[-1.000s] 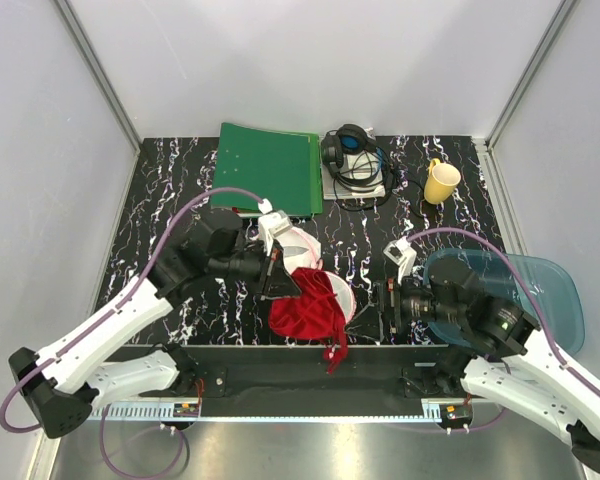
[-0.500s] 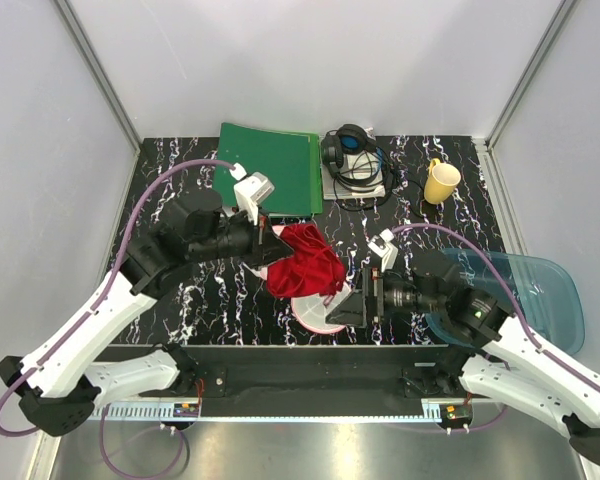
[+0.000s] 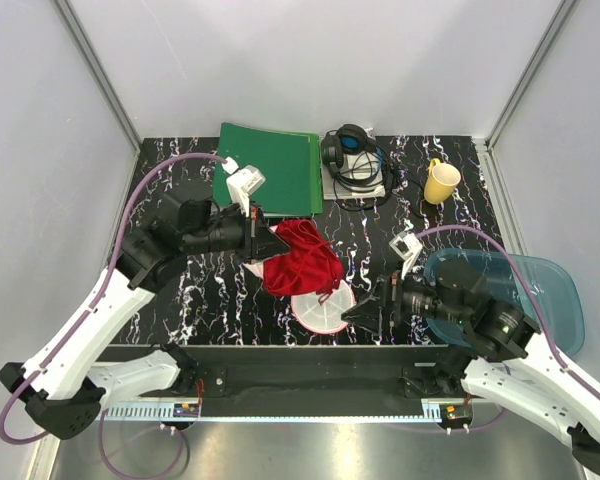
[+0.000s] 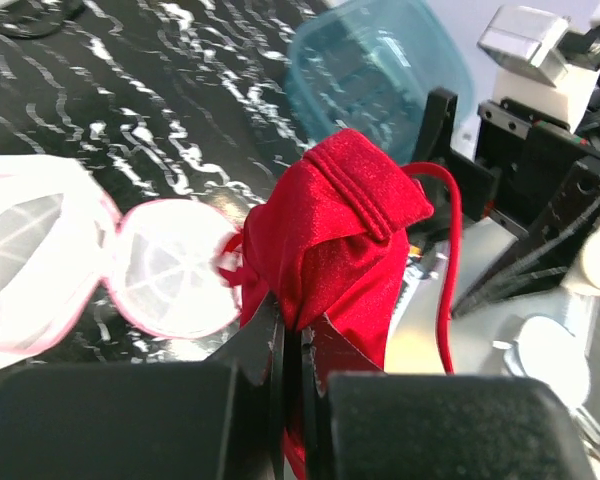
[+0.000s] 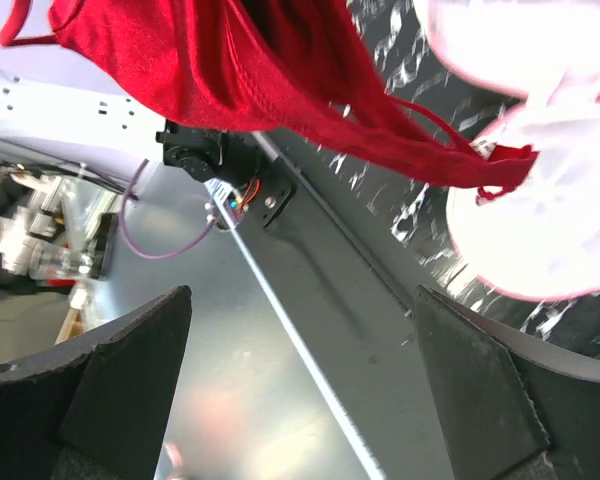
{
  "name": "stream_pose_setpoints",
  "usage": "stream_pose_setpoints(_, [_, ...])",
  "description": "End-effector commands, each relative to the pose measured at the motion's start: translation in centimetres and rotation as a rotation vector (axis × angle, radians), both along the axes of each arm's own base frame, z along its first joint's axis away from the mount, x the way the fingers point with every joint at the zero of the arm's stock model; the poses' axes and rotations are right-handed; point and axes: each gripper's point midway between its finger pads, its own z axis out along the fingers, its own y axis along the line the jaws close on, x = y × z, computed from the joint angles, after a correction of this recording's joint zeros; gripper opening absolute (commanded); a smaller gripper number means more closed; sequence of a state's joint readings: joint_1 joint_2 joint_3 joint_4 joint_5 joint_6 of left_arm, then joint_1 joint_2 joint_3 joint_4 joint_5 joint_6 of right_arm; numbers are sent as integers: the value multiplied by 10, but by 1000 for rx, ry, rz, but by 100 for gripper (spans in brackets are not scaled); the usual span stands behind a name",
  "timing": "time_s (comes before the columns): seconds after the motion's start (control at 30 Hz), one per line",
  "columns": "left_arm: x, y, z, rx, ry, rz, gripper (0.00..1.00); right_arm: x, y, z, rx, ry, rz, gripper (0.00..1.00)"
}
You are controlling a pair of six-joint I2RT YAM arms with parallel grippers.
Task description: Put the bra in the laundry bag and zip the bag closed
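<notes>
Left gripper [image 3: 272, 243]: pinched shut on a bunched fold of the bra [image 3: 300, 262], carrying it above the tabletop [image 3: 170, 165].
Right gripper [image 3: 365, 312]: jaws spread wide and holding nothing, raised well above the tabletop and, seen from above, just beside the right edge of the laundry bag [image 3: 323, 307].
Bra: bright red and satiny, gathered into a soft lump with thin straps trailing below. From above it covers the bag's far rim; whether it touches the mesh cannot be told.
Laundry bag: white mesh with pink trim, flat on the tabletop close to the near edge, between the two grippers. The left wrist view shows two round ribbed lobes side by side. Whether its mouth gapes cannot be told.
Key relation: the bag sits below the left gripper and toward the near edge. The bra's long axis hangs downward from the pinch. The right arm is the nearer to the bag.
Likely next: lowering the bra onto the bag, with the right gripper placed to steady or part the rim.
</notes>
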State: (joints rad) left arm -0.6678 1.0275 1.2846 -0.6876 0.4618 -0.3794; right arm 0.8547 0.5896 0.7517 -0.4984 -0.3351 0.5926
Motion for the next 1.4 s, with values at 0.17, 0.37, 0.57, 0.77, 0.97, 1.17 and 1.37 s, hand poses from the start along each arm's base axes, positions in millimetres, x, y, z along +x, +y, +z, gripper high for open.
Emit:
stream_pose_setpoints(0.17, [-35,1,63,-179,-36,-134,0,31,16,14,75,-412,31,98])
stream_pose_setpoints(0.37, [-45,3,80,-230,-7,-162,0,39,22,17,115,-549,33,99])
stream_pose_setpoints(0.57, [-47,3,92,-266,1,-171,0,26,35,15,207,-528,117,97])
stream_pose_setpoints(0.77, [-46,2,101,-297,4,-181,0,26,41,13,247,-512,124,95])
stream_pose_setpoints(0.97, [-46,3,110,-316,2,-193,0,26,42,-8,205,-451,132,91])
stream_pose_setpoints(1.17, [-45,2,110,-322,9,-196,0,17,39,-7,254,-409,136,88])
stream_pose_setpoints(1.37, [-45,2,110,-331,13,-199,0,18,41,-7,270,-375,126,80])
